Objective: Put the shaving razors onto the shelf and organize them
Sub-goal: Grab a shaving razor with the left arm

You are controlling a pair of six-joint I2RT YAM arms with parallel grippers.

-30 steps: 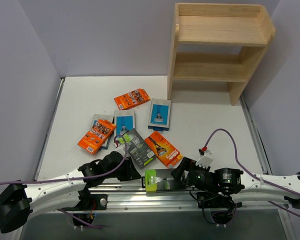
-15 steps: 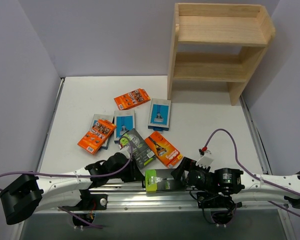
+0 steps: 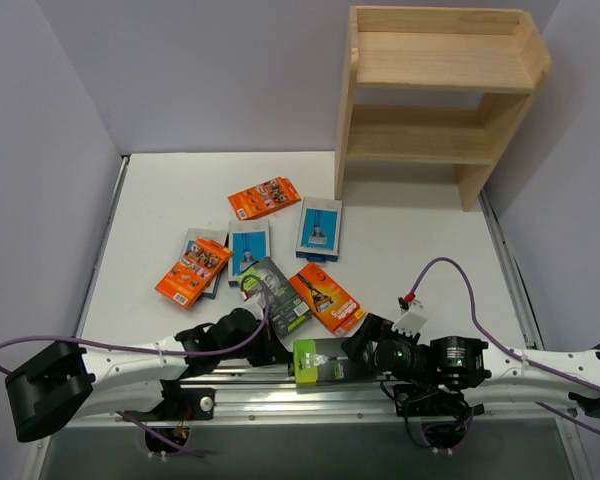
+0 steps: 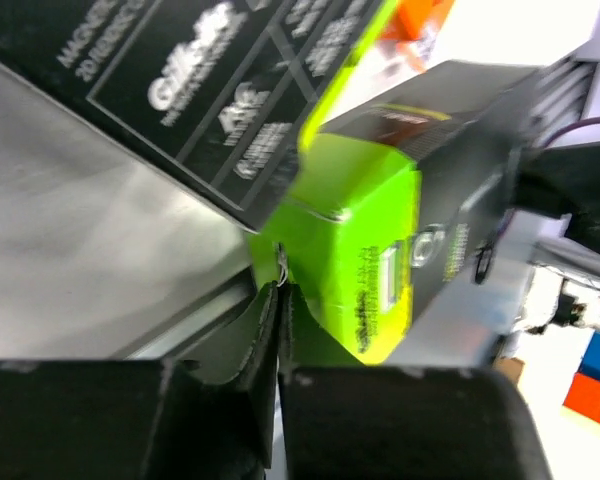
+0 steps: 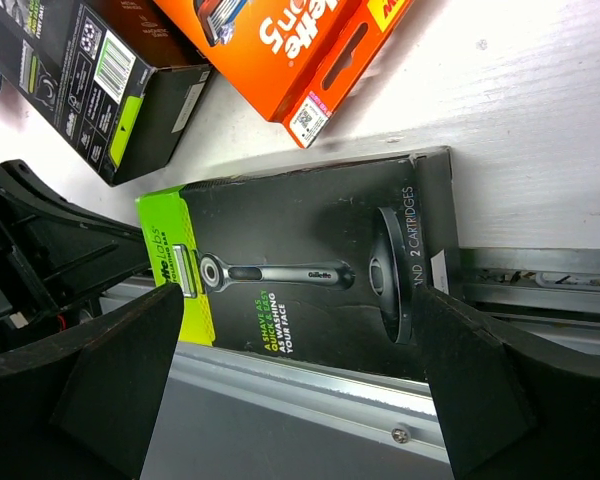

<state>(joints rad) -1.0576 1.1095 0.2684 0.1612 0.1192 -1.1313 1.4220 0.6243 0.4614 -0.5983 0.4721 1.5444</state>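
Currently, I log one black razor box point(image 3: 325, 360) flat at the near edge of the counter point(image 3: 400, 230), well apart from the shelf point(image 3: 435, 100), left end effector point(image 4: 280, 295) clenched empty at its green end, right end effector point(image 3: 365, 347) released astride it: my shove could tip it off.

Table point(image 3: 400, 200) viewed from above, behind; wrist views taken low, close; lime-ended black box point(image 3: 320, 361) shared by all.
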